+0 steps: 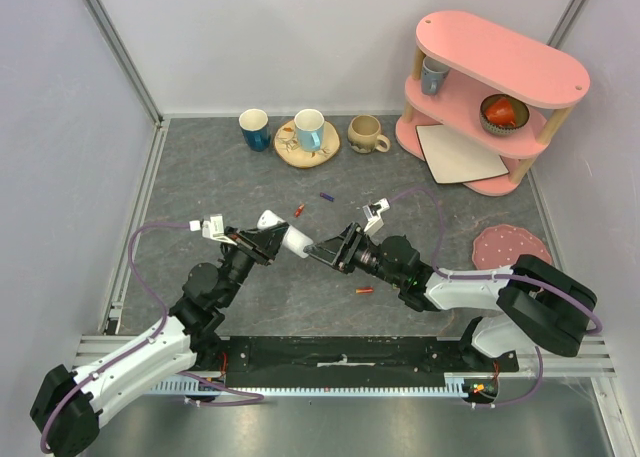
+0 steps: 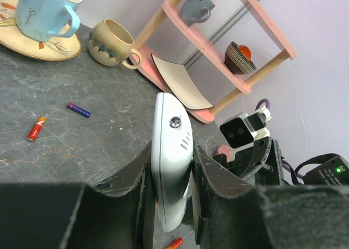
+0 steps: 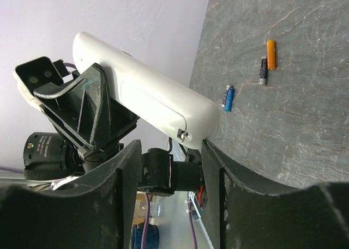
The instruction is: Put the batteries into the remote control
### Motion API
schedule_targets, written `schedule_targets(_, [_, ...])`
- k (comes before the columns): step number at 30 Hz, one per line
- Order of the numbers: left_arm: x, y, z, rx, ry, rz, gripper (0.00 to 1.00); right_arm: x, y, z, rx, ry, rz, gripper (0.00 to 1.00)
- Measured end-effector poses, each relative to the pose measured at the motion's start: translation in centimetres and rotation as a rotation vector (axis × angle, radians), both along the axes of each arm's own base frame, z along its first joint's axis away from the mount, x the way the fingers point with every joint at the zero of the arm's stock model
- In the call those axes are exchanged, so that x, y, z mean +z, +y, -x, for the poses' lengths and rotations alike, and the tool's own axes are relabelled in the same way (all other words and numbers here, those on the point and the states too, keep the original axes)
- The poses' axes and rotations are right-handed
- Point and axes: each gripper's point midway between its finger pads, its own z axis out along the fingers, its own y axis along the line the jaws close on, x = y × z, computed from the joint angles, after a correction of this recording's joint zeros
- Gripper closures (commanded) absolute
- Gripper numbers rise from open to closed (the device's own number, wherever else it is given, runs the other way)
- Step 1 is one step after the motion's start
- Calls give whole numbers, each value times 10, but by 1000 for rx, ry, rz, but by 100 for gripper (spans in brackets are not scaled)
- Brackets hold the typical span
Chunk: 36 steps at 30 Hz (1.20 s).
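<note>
Grey stone-look tabletop (image 1: pixel 180 177): left gripper (image 1: pixel 268 241) fingers pinch the slim white plastic remote control (image 1: pixel 296 243) aloft; right gripper (image 1: pixel 322 250) fingers spread about its end. Small cylindrical batteries (image 1: pixel 364 291) lie loose on the tabletop. Script on the pale blue mug (image 2: pixel 43 12) is unreadable.

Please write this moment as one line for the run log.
left gripper: shut on remote | right gripper: open at remote's end | batteries: loose on table

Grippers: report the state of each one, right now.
Left gripper: shut on the remote control.
Right gripper: open, at the remote control's free end.
</note>
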Motion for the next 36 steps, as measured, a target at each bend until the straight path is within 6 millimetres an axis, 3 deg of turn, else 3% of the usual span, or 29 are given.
schedule_targets(19, [-9,-7,1,-26,-24,-52,98,-3,-2,13,68,-28,40,28])
schedule_targets(26, [-28,-15,-3,-43,9,-84,98,15,-20,19,59,-151,123,18])
schedule_targets(31, [-22,-15,-4,-42,-11,-55,98,20,-25,17,49,-199,163,20])
schedule_targets(36, [-18,-13,-2,-39,-44,-17,98,6,-27,15,32,-155,197,35])
